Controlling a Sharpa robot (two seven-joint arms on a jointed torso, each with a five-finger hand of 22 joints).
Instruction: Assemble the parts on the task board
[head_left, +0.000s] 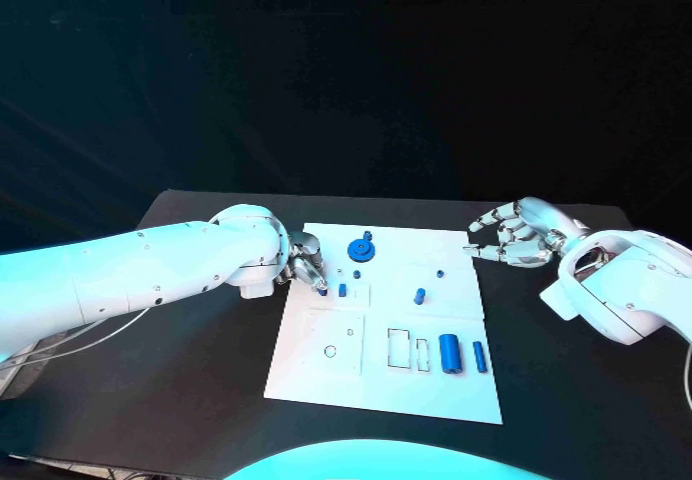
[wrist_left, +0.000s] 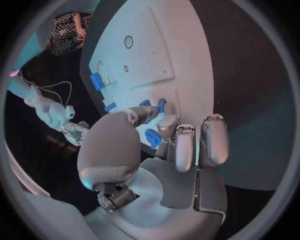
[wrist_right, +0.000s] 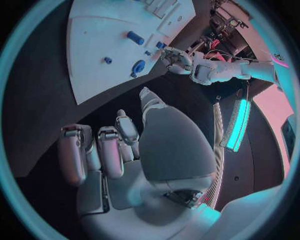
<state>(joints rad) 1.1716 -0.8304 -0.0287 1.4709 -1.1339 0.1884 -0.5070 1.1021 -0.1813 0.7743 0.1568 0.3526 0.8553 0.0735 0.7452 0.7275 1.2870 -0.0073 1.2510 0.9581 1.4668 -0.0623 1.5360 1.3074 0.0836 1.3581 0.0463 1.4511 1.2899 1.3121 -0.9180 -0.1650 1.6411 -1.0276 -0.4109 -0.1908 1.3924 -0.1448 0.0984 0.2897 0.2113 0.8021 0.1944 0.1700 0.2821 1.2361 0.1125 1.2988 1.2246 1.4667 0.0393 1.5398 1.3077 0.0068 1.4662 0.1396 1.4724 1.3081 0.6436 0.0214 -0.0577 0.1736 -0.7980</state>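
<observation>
White task board (head_left: 433, 390) with blue parts (head_left: 451, 353), left hand (head_left: 304, 266) at its edge, grip unclear, right hand (head_left: 512, 234) curled, holding nothing

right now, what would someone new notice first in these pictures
The white board in the middle of the black table, dotted with small blue parts such as the round blue piece near its far edge. The left robot hand sits at the board's left edge by a small blue peg. The right robot hand hovers off its far right corner, holding nothing.
</observation>
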